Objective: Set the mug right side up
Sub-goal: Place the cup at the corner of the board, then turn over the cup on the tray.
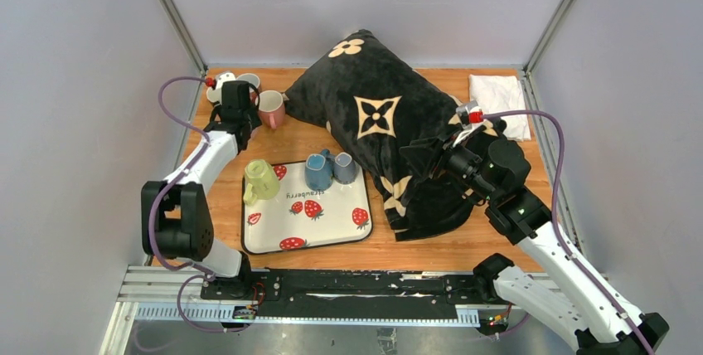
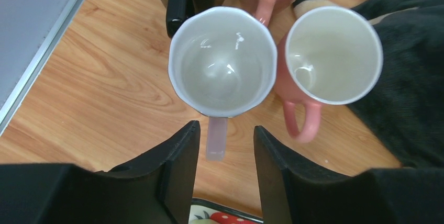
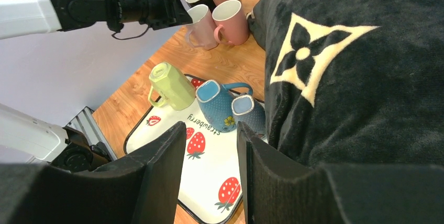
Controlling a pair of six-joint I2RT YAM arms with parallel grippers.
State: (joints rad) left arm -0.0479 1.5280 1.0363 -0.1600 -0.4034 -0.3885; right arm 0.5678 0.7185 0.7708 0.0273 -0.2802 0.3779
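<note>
Pale lilac mug (image 2: 222,72) stands right side up on the wooden table (image 2: 104,88) at its far left corner, mouth open to the left wrist camera and its white inside bare; its handle points back towards the left gripper (image 2: 226,135), whose jaws are partly parted and are above that handle, clear of it, gripping nothing; a pink mug (image 2: 330,56), also upright, sits just beside it on the right, their walls touching or very nearly so, and a black mug (image 2: 178,4) stands just behind; on the strawberry-print tray (image 1: 332,235) nearer the arms, a yellow-green mug (image 3: 170,85) and two blue mugs, one larger (image 3: 214,98) and one smaller (image 3: 246,109), rest with their bases up; the two blue ones are pressed together; a black pillow (image 1: 377,114) with cream flower motifs fills the middle of the table; its edge lies against the tray's right side; the right gripper (image 3: 210,130) hangs over that pillow, jaws partly apart and empty; a white cloth (image 1: 499,94) lies at the far right corner
</note>
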